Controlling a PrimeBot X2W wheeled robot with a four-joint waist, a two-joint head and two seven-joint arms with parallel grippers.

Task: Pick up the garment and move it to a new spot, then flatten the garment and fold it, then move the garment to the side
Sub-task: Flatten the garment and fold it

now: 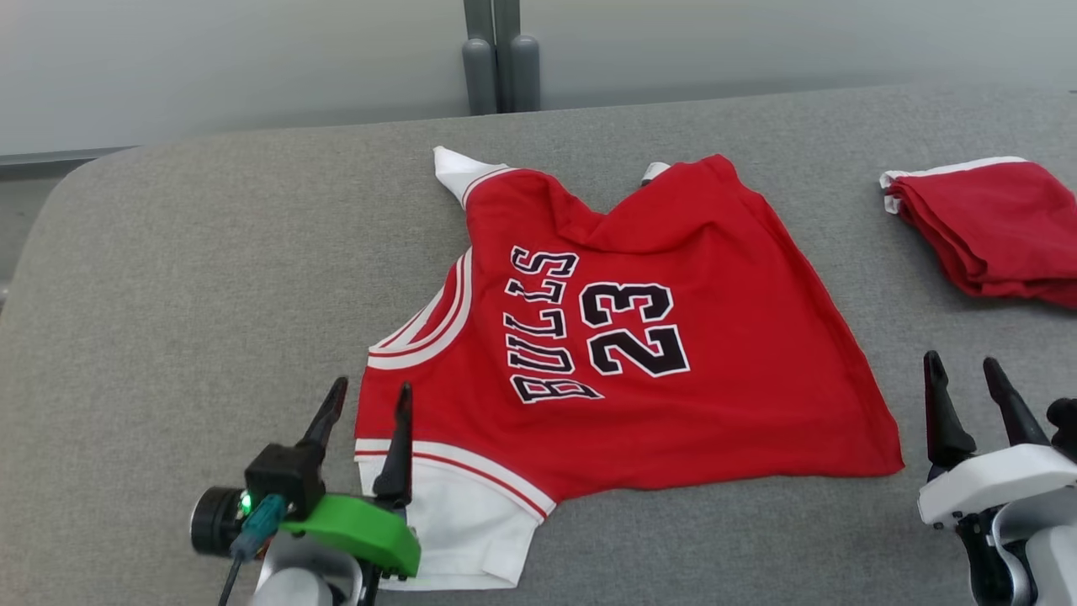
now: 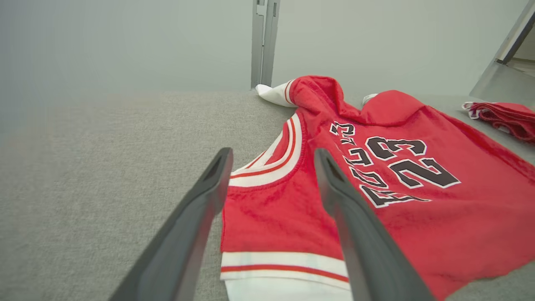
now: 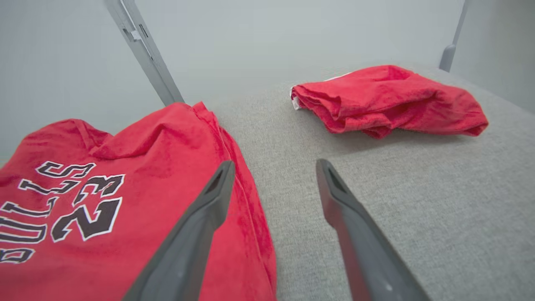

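Two grippers show in my head view, both with fingers spread wide and nothing clamped between them. The left gripper (image 1: 374, 387) sits at the near left corner of the red jersey (image 1: 673, 362). Its inner finger overlaps the white-and-red trim there, but it does not touch the cloth. The right gripper (image 1: 960, 362) stands just beside the jersey's near right corner, over the bare grey padded surface (image 1: 210, 278). The jersey lies spread, printed side up, in the middle of that surface. Its lettering BULLS and 23 is turned sideways and its far edge is rumpled into a fold. A second red garment (image 1: 993, 227), folded, lies well apart at the far right. A grey post (image 1: 501, 59) rises behind the far edge
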